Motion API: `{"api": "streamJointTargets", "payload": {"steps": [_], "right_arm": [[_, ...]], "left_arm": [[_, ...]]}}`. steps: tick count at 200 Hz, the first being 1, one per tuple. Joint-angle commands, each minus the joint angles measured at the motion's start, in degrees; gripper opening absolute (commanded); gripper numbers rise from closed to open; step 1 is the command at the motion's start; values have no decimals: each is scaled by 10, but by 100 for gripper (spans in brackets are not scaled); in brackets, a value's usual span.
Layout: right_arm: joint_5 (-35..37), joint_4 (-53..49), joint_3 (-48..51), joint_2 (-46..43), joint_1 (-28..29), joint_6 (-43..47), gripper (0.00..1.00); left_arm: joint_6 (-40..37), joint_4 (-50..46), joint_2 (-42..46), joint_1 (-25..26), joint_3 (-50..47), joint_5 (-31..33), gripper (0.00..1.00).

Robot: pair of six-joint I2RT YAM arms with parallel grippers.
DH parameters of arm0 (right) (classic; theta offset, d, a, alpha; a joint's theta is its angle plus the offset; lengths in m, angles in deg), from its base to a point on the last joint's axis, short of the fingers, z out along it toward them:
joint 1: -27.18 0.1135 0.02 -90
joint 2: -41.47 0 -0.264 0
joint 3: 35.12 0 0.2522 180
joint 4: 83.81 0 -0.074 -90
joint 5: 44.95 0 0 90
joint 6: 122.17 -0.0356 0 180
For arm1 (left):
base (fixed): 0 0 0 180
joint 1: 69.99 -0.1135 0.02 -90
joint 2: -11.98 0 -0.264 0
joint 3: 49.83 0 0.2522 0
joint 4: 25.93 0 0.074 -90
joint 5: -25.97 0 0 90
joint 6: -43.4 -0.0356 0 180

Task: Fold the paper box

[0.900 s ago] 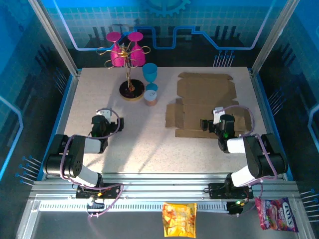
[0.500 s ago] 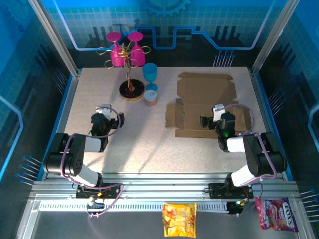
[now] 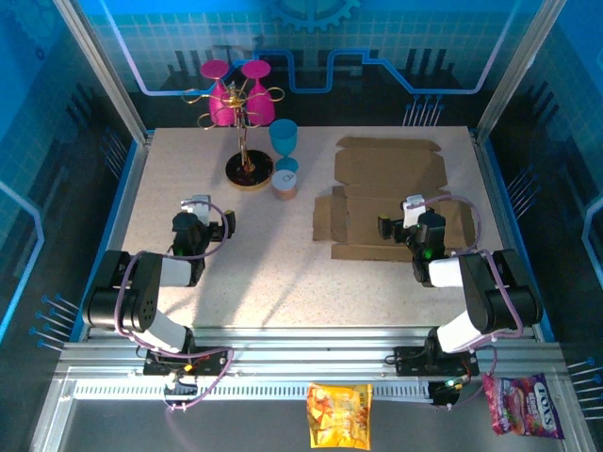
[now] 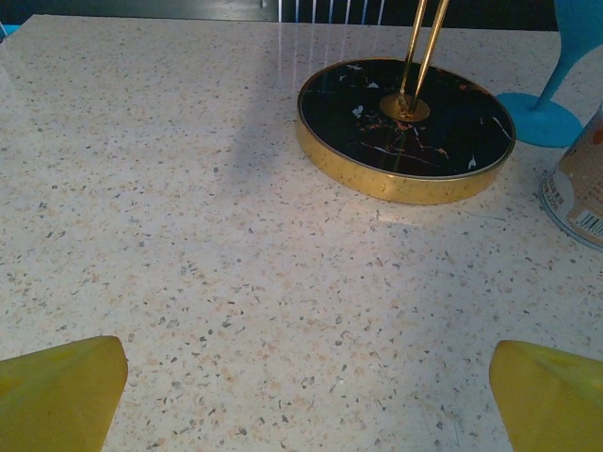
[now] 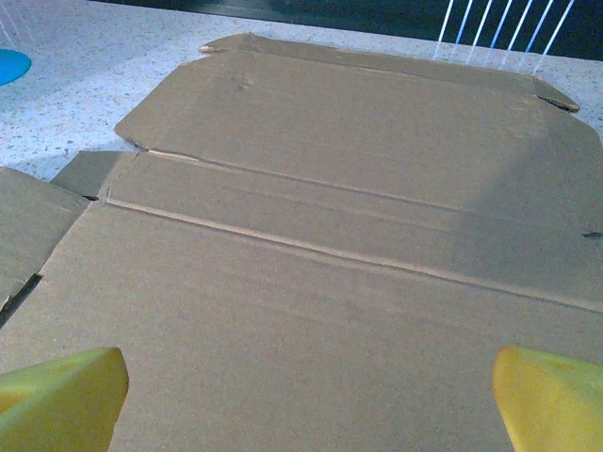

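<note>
The paper box (image 3: pixel 386 179) is a flat brown die-cut sheet with flaps, lying unfolded on the right half of the table. In the right wrist view its creased panels (image 5: pixel 358 235) spread out under and ahead of the fingers. My right gripper (image 3: pixel 407 226) hovers over the sheet's near part, open, with nothing between its yellow fingertips (image 5: pixel 306 395). My left gripper (image 3: pixel 205 224) is over bare tabletop on the left, far from the sheet. It is also open and empty (image 4: pixel 306 391).
A gold stand on a black round base (image 3: pixel 249 171) (image 4: pixel 405 127) holds pink glasses (image 3: pixel 234 94). A blue glass (image 3: pixel 284 141) (image 4: pixel 556 104) and a small can (image 3: pixel 285 185) (image 4: pixel 575 188) stand beside it, ahead of the left gripper. Two snack bags (image 3: pixel 339 414) (image 3: pixel 523 405) lie below the table's near edge.
The left gripper has moved slightly away from its base toward the stand. The right gripper has edged a little further over the cardboard sheet. The sheet has not moved.
</note>
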Motion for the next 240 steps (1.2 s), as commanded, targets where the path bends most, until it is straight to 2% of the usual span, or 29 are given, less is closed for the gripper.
{"api": "streamJointTargets", "payload": {"steps": [1, 78, 101, 110, 124, 140, 158, 170, 184, 194, 206, 215, 221, 228, 234, 240], "right_arm": [[-6, 26, -12, 5, -11, 9, 100], [-7, 29, -10, 5, -11, 10, 100], [-13, 62, 12, -4, -10, 13, 100], [1, 102, 35, -16, -4, 18, 100], [42, 129, 60, -41, 14, 26, 100], [73, 119, 73, -89, 32, 39, 100], [99, 33, 59, -175, 52, 48, 100], [118, -38, 30, -232, 60, 22, 100], [147, -154, -33, -282, 73, -14, 100], [175, -257, -105, -298, 88, -31, 100], [226, -398, -210, -286, 116, -40, 100], [246, -509, -300, -260, 124, -82, 100], [228, -591, -352, -242, 115, -131, 100], [190, -676, -403, -217, 99, -203, 100], [157, -732, -432, -198, 81, -277, 100], [94, -756, -447, -182, 51, -320, 100]], "left_arm": [[11, 19, -6, 3, 13, -10, 99], [12, 19, -6, 3, 12, -10, 99], [14, 52, -1, 3, -7, -6, 99], [15, 72, 10, 6, -23, 8, 99], [17, 91, 42, 19, -47, 69, 99], [17, 46, 99, 33, -55, 100, 99], [39, -77, 176, 45, -35, 101, 99], [77, -120, 217, 53, -27, 126, 99], [121, -134, 260, 62, -12, 148, 99], [137, -176, 278, 75, 28, 180, 99], [203, -304, 285, 85, 119, 224, 99], [307, -478, 275, 83, 218, 244, 99], [384, -614, 262, 80, 290, 233, 99], [443, -729, 242, 75, 360, 211, 99], [465, -757, 223, 65, 393, 172, 99], [481, -747, 205, 47, 405, 90, 99]]}}
